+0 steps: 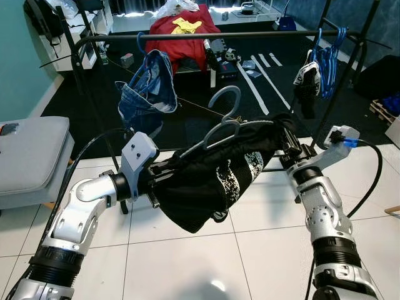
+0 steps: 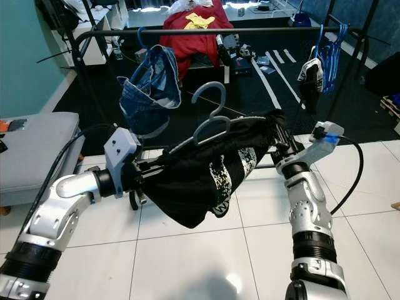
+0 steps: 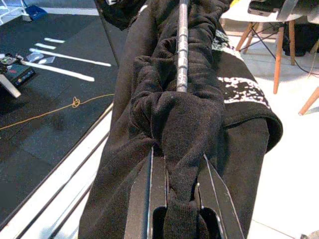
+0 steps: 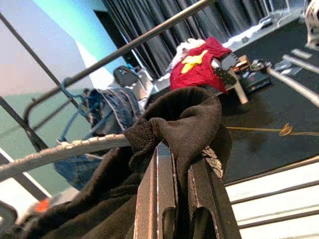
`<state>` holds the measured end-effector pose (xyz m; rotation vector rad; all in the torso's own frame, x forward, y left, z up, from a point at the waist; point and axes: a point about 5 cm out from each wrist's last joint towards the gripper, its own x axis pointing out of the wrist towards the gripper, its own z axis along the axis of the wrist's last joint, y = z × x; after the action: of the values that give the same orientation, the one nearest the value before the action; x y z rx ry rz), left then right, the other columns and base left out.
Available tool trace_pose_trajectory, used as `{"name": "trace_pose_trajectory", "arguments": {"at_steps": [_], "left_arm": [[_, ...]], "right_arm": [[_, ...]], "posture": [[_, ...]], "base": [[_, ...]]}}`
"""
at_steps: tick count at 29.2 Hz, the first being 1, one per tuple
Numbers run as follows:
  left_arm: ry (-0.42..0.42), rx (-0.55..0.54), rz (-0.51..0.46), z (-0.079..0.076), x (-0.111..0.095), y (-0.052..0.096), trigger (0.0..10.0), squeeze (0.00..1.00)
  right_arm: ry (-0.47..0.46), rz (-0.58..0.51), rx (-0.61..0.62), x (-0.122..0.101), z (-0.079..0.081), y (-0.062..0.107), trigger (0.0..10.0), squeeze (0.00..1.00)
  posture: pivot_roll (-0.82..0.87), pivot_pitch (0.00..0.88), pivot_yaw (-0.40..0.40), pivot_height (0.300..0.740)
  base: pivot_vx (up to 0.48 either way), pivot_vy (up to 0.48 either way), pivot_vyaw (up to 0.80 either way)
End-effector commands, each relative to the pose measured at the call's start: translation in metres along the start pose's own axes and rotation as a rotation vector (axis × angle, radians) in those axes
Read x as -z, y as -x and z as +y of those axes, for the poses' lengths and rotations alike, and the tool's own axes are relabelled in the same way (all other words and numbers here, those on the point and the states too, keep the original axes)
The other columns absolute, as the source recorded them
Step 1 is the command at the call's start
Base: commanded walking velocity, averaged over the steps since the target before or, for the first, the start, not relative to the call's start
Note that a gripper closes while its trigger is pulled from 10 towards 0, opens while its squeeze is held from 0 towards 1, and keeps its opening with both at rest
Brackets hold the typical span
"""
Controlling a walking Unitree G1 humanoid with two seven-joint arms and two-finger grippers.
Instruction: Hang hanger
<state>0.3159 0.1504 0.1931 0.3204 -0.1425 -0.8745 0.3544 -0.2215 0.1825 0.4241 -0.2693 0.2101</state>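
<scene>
A grey hanger (image 1: 224, 119) carries a black garment with a white print (image 1: 215, 175). It is held slanting between my arms, its right end higher, below and in front of the black clothes rail (image 1: 219, 36). My left gripper (image 1: 156, 181) is shut on the garment-wrapped left end of the hanger (image 3: 182, 149). My right gripper (image 1: 284, 140) is shut on the right end, where black cloth (image 4: 184, 124) bunches over its fingers (image 4: 149, 199). The hook points up toward the rail without touching it.
Blue jeans on a hanger (image 1: 150, 87) hang on the rail's left part. Blue hangers and a dark item (image 1: 315, 69) hang at its right end. A red garment (image 1: 181, 31) lies beyond. A grey couch (image 1: 28, 156) stands at the left. White tiles lie underfoot.
</scene>
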Motion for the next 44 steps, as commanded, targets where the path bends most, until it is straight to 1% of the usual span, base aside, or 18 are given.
{"name": "trace_pose_trajectory", "arguments": {"at_steps": [1,6,7,9,10,11,14,16,26,29,32,33,34,35,36,37,38,44], "left_arm": [[-0.043,0.028,0.001,-0.002,-0.004,0.002,0.0,0.00],[-0.108,0.107,0.088,-0.008,0.005,0.004,0.0,0.00],[-0.108,0.107,0.088,-0.008,0.005,0.004,0.0,0.00],[-0.143,0.152,0.130,-0.012,0.008,0.004,0.0,0.00],[-0.143,0.152,0.130,-0.012,0.008,0.004,0.0,0.00],[-0.162,0.175,0.152,-0.014,0.010,0.005,0.0,0.00],[-0.176,0.189,0.168,-0.016,0.012,0.005,0.0,0.00],[-0.201,0.212,0.196,-0.017,0.015,0.006,0.0,0.00],[-0.218,0.255,0.241,-0.021,0.021,0.007,0.0,0.00],[-0.224,0.267,0.257,-0.023,0.023,0.008,0.0,0.00],[-0.221,0.246,0.263,-0.020,0.024,0.009,0.0,0.00],[-0.221,0.246,0.263,-0.020,0.024,0.009,0.0,0.00],[-0.210,0.205,0.245,-0.016,0.022,0.009,0.0,0.00],[-0.210,0.205,0.245,-0.016,0.022,0.009,0.0,0.00],[-0.188,0.149,0.211,-0.010,0.018,0.008,0.0,0.00],[-0.188,0.149,0.211,-0.010,0.018,0.008,0.0,0.00],[-0.170,0.096,0.172,-0.004,0.014,0.007,0.0,0.00],[-0.138,0.025,0.101,0.006,0.005,0.009,0.0,0.00]], "right_arm": [[0.075,0.023,-0.030,0.003,0.006,-0.001,0.0,0.00],[0.407,0.075,0.032,-0.009,0.000,-0.007,0.0,0.00],[0.407,0.075,0.032,-0.009,0.000,-0.007,0.0,0.00],[0.597,0.090,0.041,-0.018,-0.002,-0.010,0.0,0.00],[0.597,0.090,0.041,-0.018,-0.002,-0.010,0.0,0.00],[0.725,0.107,0.015,-0.023,-0.002,-0.012,0.0,0.00],[0.835,0.117,-0.021,-0.027,0.000,-0.014,0.0,0.00],[1.000,0.132,-0.122,-0.029,0.008,-0.017,0.0,0.00],[1.194,0.028,-0.195,-0.036,0.025,-0.021,0.0,0.00],[1.193,-0.002,-0.185,-0.037,0.028,-0.022,0.0,0.00],[0.942,-0.018,-0.051,-0.038,0.017,-0.023,0.0,0.00],[0.942,-0.018,-0.051,-0.038,0.017,-0.023,0.0,0.00],[0.794,-0.005,0.006,-0.034,0.009,-0.022,0.0,0.00],[0.794,-0.005,0.006,-0.034,0.009,-0.022,0.0,0.00],[0.637,0.013,0.050,-0.027,0.002,-0.019,4.8,0.00],[0.637,0.013,0.050,-0.027,0.002,-0.019,4.8,0.00],[0.532,0.024,0.076,-0.019,-0.003,-0.015,10.0,0.00],[0.388,0.068,0.094,0.007,-0.008,0.000,10.0,0.00]], "posture": [[0.06,0.103,0.048,0.740],[0.06,0.104,0.048,0.740],[0.06,0.104,0.048,0.740],[0.06,0.103,0.048,0.740],[0.06,0.103,0.048,0.740],[0.06,0.103,0.049,0.740],[0.06,0.103,0.050,0.740],[0.06,0.103,0.050,0.740],[0.06,0.101,0.049,0.740],[0.06,0.097,0.047,0.740],[0.06,0.094,0.047,0.740],[0.06,0.094,0.047,0.740],[0.06,0.091,0.046,0.740],[0.06,0.091,0.046,0.740],[0.06,0.088,0.046,0.740],[0.06,0.088,0.046,0.740],[0.06,0.088,0.046,0.740],[0.06,0.081,0.045,0.740]], "base": [[0.000,0.000,0.00],[0.000,0.000,0.00],[0.000,0.000,0.00],[0.000,0.000,0.00],[0.000,0.000,0.00],[0.000,0.000,0.00],[0.000,0.000,0.00],[0.000,0.000,0.00],[0.000,0.000,0.00],[0.000,0.000,0.00],[0.000,0.000,0.00],[0.000,0.000,0.00],[0.000,0.000,0.00],[0.000,0.000,0.00],[0.000,0.000,0.00],[0.000,0.000,0.00],[0.000,0.000,0.00],[0.000,0.000,0.00]]}}
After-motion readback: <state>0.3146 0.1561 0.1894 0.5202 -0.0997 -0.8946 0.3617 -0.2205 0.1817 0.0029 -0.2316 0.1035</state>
